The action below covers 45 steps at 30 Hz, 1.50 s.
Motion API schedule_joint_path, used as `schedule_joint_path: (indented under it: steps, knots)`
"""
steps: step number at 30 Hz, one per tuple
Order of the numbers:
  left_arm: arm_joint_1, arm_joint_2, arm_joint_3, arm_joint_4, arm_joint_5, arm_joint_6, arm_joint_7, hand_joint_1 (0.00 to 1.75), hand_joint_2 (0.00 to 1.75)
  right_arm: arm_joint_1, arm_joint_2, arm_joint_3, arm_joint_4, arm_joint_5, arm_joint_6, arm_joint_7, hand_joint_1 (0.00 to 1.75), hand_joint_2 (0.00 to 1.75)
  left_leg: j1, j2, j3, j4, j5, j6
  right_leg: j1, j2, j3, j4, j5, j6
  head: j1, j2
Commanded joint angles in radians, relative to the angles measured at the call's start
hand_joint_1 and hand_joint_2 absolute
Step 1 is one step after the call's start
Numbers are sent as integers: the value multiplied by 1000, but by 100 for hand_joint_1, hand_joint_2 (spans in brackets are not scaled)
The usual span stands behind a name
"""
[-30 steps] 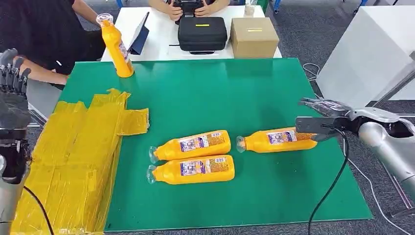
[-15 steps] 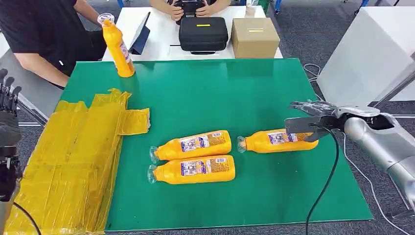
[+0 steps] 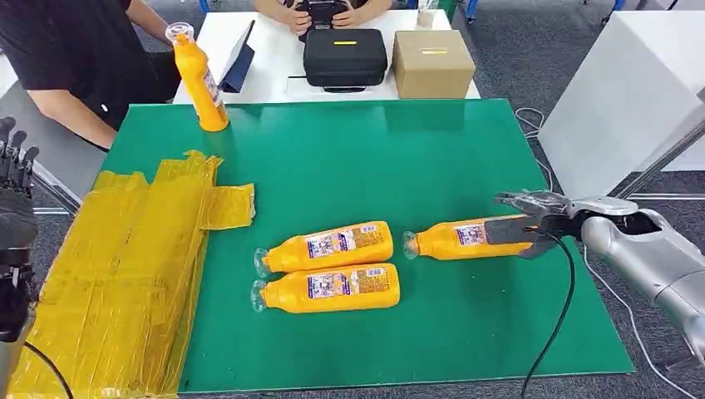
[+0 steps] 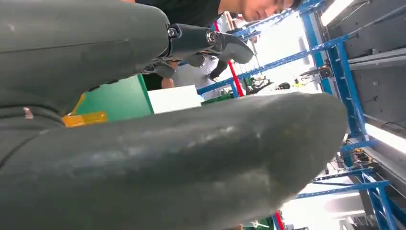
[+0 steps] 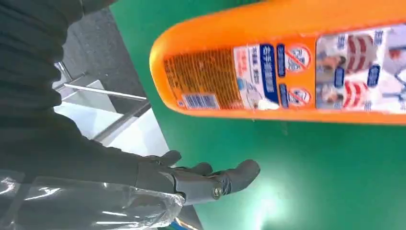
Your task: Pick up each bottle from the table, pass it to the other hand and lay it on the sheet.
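near the green bench's right edge, the right hand spreads its fingers around the base of a lying orange plastic bottle, not gripping it. the left hand hovers open-fingered beside the crumpled yellow plastic sheet.

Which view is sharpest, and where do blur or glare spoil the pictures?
Head view: sharp, evenly lit, with soft shadows under the lying bottles. Left wrist view: the left hand looms close and blurred, and the ceiling lights wash out to white. Right wrist view: the bottle label is slightly soft, with a glare patch on the green mat.
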State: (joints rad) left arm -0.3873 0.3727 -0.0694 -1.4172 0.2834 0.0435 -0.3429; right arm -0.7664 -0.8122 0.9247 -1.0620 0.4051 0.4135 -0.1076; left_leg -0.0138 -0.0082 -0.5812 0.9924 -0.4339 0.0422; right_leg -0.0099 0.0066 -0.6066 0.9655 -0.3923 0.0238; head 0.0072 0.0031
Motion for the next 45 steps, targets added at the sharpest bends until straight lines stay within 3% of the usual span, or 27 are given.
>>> schedule_joint_path:
  steps: [1, 4, 9, 14, 27, 32, 33, 34, 35, 36, 45]
  knots:
    - [-58, -1, -13, 75, 11, 5, 4, 0, 0, -44, 45, 58, 89, 18, 26, 4, 0, 175, 1, 0, 4, 0, -1, -3, 1, 0, 4, -1, -1, -1, 0, 0]
    - [-134, -4, -52, 117, 6, -7, 24, 0, 0, -58, 29, 83, 116, 24, 48, 2, 0, 175, 2, 1, 5, 1, -2, -4, 1, 0, 5, 0, -2, -1, 0, 0]
    - [-145, 9, -59, 127, 19, 0, 20, 0, 0, 57, -67, 73, 71, -8, -28, -6, 0, 175, 1, -5, 4, 0, 0, -2, 1, -5, 5, -1, -2, -1, 0, 0]
    - [-138, 12, -61, 131, 23, 1, 17, 0, 0, 65, -60, 59, 68, 2, -42, -3, 0, 175, 1, -1, 7, -1, -2, -3, 1, -2, 9, -2, -3, -1, 0, 0]
    - [-182, 0, -74, 165, 36, 8, 18, 0, 0, 106, 74, 11, 177, 116, -78, -10, 0, 175, 2, 0, 7, -1, -1, -4, 2, -1, 8, -2, -2, -2, 0, 0]
    - [-132, 15, -50, 136, 48, 11, 13, 0, 0, 85, 148, 17, 240, 158, -75, -21, 0, 175, 2, 4, 6, -2, -1, -2, 2, 3, 5, -2, 0, -1, 0, 0]
    - [-126, 16, -47, 133, 48, 11, 12, 0, 0, 85, 156, 19, 247, 161, -76, -20, 7, 175, 2, 5, 8, -2, -1, -3, 2, 3, 7, -3, -1, -1, 0, 0]
    - [-124, 14, -41, 129, 48, 12, 12, 0, 0, 81, 178, 19, 269, 167, -77, -27, 30, 175, 2, 4, 5, -2, 0, -2, 2, 3, 5, -2, 0, -1, 0, 0]
    - [-124, 14, -40, 129, 48, 12, 12, 0, 0, 81, 182, 20, 270, 168, -77, -27, 154, 175, 3, 5, 8, -2, -1, -3, 2, 3, 8, -3, 0, -1, 0, 0]
    - [-128, 13, -39, 129, 47, 13, 12, 0, 0, 77, 188, 22, 277, 172, -76, -25, 175, 175, 2, 5, 6, -2, 0, -2, 2, 3, 5, -2, 0, -1, 0, 0]
    - [-144, 10, -40, 139, 47, 10, 15, 0, 0, 73, 189, 21, 290, 176, -78, -28, 175, 175, 3, 5, 10, -1, -1, -4, 2, 1, 11, -2, -1, -2, 0, 0]
